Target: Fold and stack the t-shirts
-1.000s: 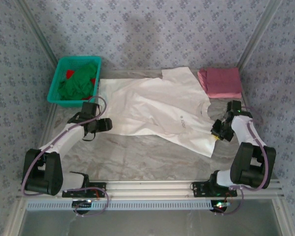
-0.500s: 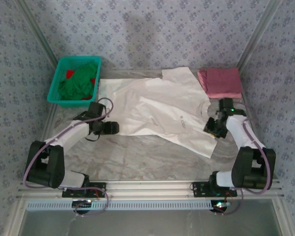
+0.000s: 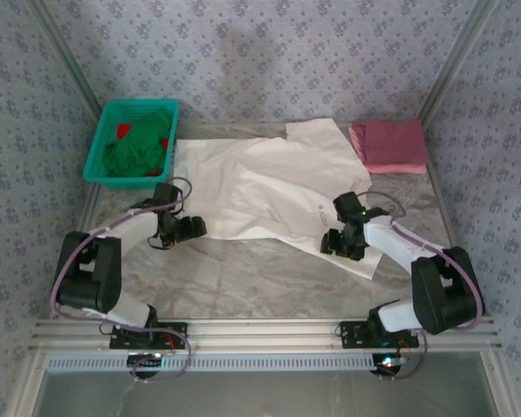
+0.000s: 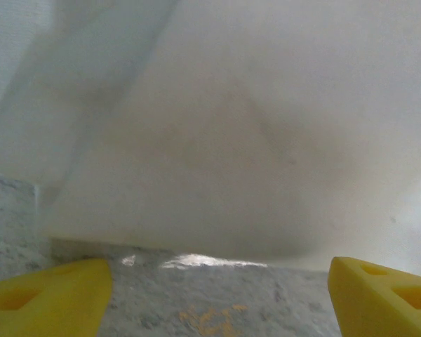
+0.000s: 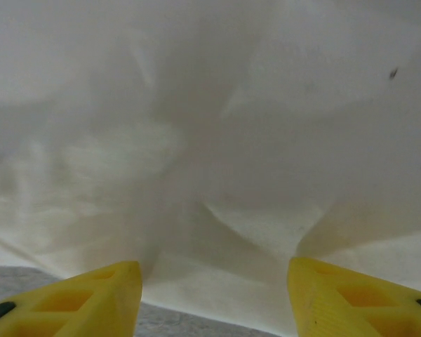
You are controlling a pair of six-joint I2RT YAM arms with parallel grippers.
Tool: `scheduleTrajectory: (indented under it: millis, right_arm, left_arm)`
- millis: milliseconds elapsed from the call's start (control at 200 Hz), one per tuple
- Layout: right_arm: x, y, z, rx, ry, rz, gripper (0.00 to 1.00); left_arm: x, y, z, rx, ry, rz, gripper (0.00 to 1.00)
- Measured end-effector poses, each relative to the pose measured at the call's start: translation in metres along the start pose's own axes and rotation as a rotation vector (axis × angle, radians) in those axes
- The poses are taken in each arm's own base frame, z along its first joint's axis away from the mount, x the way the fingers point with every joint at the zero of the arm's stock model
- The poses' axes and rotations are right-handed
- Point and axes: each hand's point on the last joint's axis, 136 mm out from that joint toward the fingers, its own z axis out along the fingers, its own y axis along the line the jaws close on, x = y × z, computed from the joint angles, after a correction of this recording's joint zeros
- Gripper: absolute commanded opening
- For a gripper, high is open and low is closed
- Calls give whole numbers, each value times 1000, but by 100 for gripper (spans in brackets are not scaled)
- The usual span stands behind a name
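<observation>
Cream shirt [image 3: 260, 187], pink shirt [image 3: 388, 146] (teal basket [image 3: 97, 156]).

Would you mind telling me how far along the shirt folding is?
Done: the pink t-shirt lies folded at the far right corner. In hand: the white t-shirt lies spread out, left gripper and right gripper open at its near edge. Remaining: fold it and stack the two.

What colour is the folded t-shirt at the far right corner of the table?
The folded t-shirt is dusty pink, plain with no pattern. It shows best in the top external view.
</observation>
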Motion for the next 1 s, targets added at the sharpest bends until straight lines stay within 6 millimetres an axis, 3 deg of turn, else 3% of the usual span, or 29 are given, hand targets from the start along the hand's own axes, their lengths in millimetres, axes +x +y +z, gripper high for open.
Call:
scheduleTrajectory:
  millis: [180, 245, 290, 455, 690, 999]
  right_arm:
    - [2, -8, 10, 40, 9, 57, 25]
    - [0, -11, 10, 50, 0, 75, 15]
    - [-1, -13, 10, 53, -7, 84, 9]
    - [-14, -26, -8, 48, -78, 131, 0]
    - [-34, -32, -65, 6, -215, 138, 0]
    - [-34, -31, -132, -2, -276, 88, 0]
  left_arm:
    - [-11, 9, 6, -33, 21, -35, 32]
    - [-13, 14, 6, -49, 24, -50, 6]
    - [-14, 18, 6, -58, 20, -56, 0]
    - [-32, 12, 1, -37, -49, -17, 0]
    - [-56, 5, -54, -14, -220, 18, 0]
    - [-40, -3, -121, 11, -298, 54, 0]
